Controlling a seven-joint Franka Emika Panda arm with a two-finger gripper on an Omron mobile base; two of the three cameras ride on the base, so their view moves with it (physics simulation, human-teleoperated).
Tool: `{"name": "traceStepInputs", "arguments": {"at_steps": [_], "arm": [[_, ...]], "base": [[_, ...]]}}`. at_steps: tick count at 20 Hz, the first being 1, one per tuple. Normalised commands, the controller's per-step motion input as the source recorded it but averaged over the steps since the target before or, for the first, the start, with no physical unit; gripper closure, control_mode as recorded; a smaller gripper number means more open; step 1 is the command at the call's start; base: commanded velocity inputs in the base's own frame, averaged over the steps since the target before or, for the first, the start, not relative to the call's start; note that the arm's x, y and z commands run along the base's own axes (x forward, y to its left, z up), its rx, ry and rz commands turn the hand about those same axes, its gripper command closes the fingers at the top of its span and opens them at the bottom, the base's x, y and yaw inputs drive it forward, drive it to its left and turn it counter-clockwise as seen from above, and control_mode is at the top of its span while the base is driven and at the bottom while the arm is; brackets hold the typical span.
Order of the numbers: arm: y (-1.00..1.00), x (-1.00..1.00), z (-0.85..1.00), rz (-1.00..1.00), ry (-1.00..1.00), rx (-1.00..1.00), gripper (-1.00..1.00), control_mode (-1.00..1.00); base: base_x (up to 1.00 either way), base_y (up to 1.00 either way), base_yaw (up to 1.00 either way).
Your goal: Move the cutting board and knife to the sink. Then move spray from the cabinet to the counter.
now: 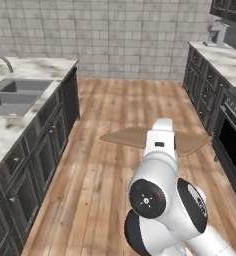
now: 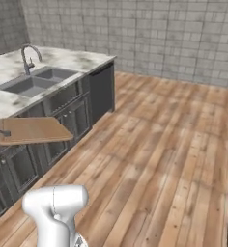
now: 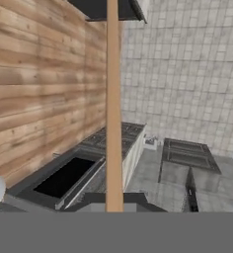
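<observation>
Item: cutting board [image 1: 135,136], light-brown wood, held level above the plank floor [image 1: 105,115] in mid-room, carried edge-on by the gripper [image 3: 113,210]; in the hand view it is seen as a thin upright strip running from 6 to 12 o'clock, so the jaws are judged pressed together on its edge, though the fingertips themselves are hidden behind the strip. In the left base view the board is partly covered by the white arm [image 1: 162,190] and spreads out toward 9 and 3 o'clock of it; in the right base view it is seen at 9 o'clock, projecting in front of the lower cabinets [image 2: 63,120]. Destination: sink [image 1: 17,95], grey steel, two basins, set into the marble counter [image 1: 40,67] at 9 to 10 o'clock in the left base view, faucet [image 2: 29,55] at its far rim; it is well apart from the board. Knife, spray and wall cabinet: not identified here. Also noted: an oven front [image 1: 235,145] at 3 o'clock. Risks, as judged: the board is gripped at one edge only, so it may be levered out of the jaws by its own weight during a swing; its wide free end may be struck against the counter edge or faucet on approach; it may be released too high and clatter into the basin.
</observation>
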Motion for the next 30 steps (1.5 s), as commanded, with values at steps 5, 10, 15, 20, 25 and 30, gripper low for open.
{"name": "traceStepInputs", "arguments": {"at_steps": [5,10,15,20,25,30], "arm": [[0.00,0.00,0.00,0.00,0.00,0.00,1.00,1.00],[0.00,0.00,0.00,0.00,0.00,0.00,1.00,1.00],[0.00,0.00,0.00,0.00,0.00,0.00,1.00,1.00],[0.00,0.00,0.00,0.00,0.00,0.00,1.00,1.00],[0.00,0.00,0.00,0.00,0.00,0.00,1.00,1.00],[0.00,0.00,0.00,0.00,0.00,0.00,1.00,1.00]], "base": [[1.00,-0.65,0.16],[1.00,-0.44,0.23],[1.00,-0.35,0.34],[1.00,-0.11,0.49],[1.00,-0.06,0.58],[1.00,-0.10,0.59]]}}
